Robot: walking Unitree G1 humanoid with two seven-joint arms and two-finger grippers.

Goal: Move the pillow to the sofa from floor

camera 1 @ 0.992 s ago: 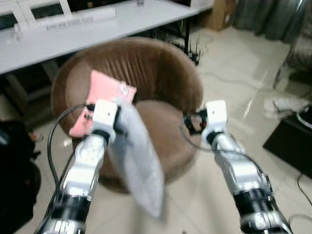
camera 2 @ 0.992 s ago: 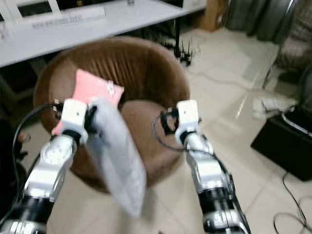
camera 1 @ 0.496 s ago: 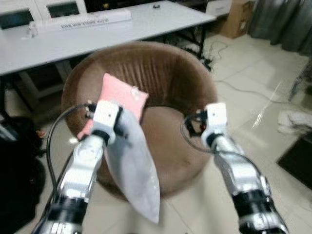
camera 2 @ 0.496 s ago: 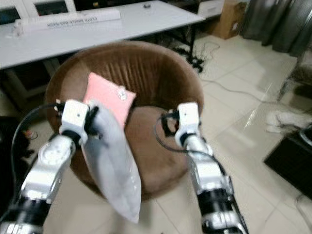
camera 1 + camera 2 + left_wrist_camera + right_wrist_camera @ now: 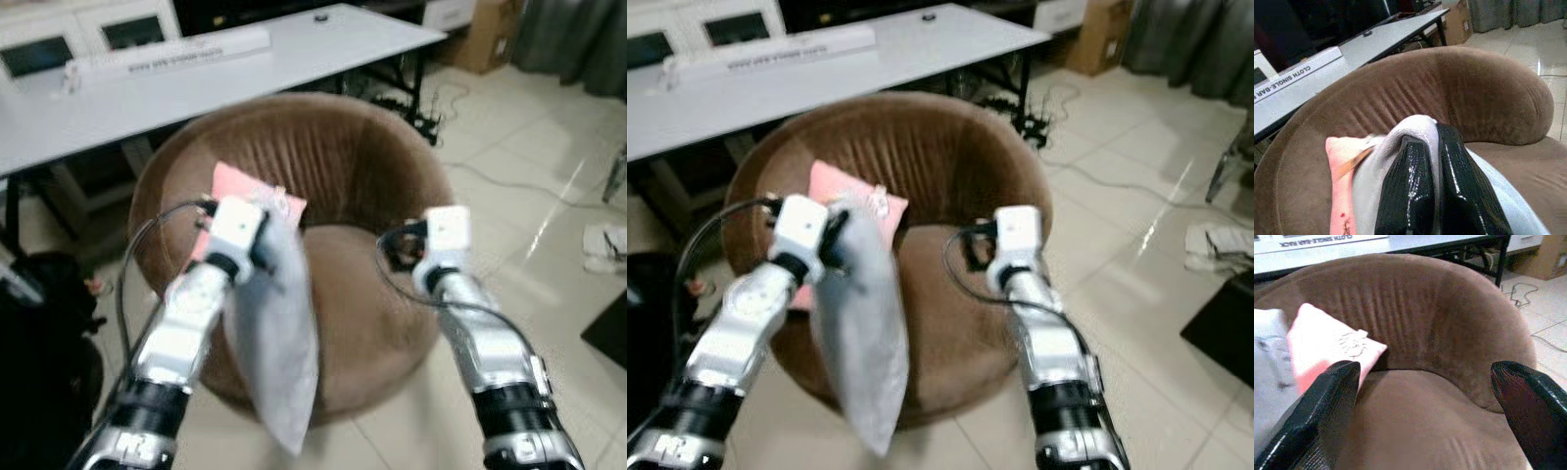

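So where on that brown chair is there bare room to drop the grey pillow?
The seat cushion is bare from the pink pillow across to the right end effector. The chair's left side is crowded by the pink pillow and the hanging grey pillow.

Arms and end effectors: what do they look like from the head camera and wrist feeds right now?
Both arms are silver metal with black joint bands near the bottom of the head view. Each wrist carries a white boxy camera housing with a looping black cable. The left end effector and the right end effector each have two long, glossy black fingers.
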